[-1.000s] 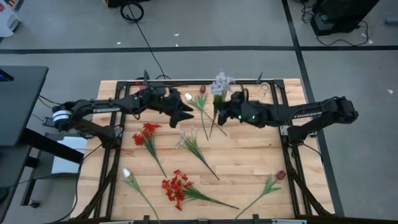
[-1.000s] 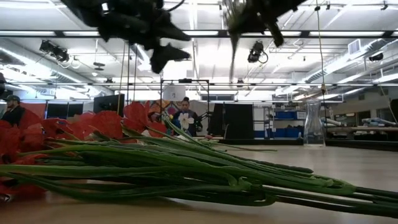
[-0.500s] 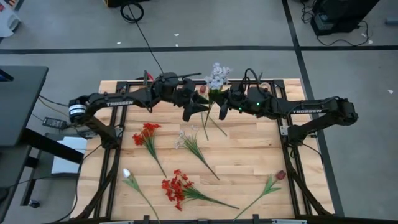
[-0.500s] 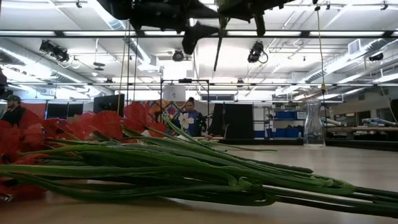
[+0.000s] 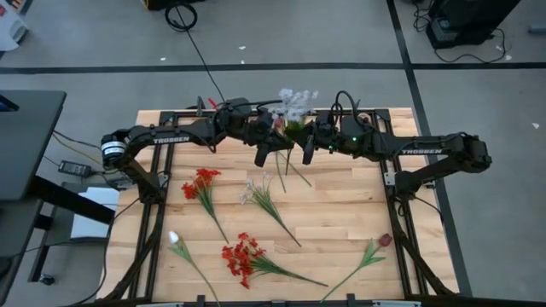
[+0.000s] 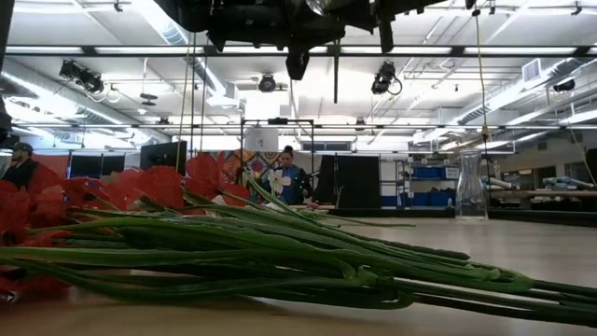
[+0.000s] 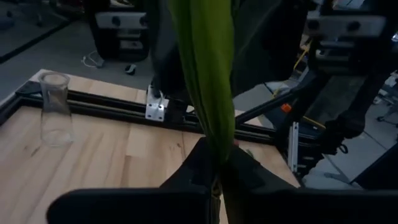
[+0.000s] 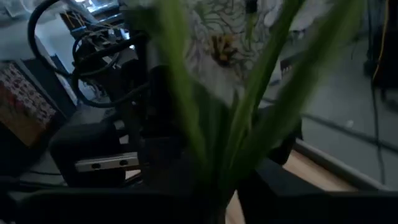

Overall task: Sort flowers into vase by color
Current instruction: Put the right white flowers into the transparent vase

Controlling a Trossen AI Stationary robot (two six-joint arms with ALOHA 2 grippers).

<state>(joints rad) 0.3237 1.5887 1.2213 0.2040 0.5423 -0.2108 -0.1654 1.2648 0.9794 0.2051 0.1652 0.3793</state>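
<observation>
The left jaws point(image 5: 271, 147) are closing in beside the right jaws point(image 5: 304, 147), the left now clamped on and the right opening around the green stem of the pale whitish artificial sprig point(image 5: 293, 101), held upright above the wooden surface point(image 5: 341, 213), suggesting a handover before vase placement.

Pale whitish artificial sprig w/ green leafy stem point(image 5: 293, 107) held up off table near far edge centre, bloom blurred, stem hanging down. Red-cluster flower on thin green stem point(image 5: 201, 185) lies flat left of centre. Small pale sprig w/ green leaves point(image 5: 263, 198) lies mid-table, just beside it. Bigger red cluster bunch point(image 5: 242, 257) lies near front, stem pointing right. White tulip bud point(image 5: 174, 240) lies front left. Maroon tulip bud on green stem point(image 5: 384, 240) lies front right. Clear glass vase point(image 7: 55, 109) stands upright, empty.
</observation>
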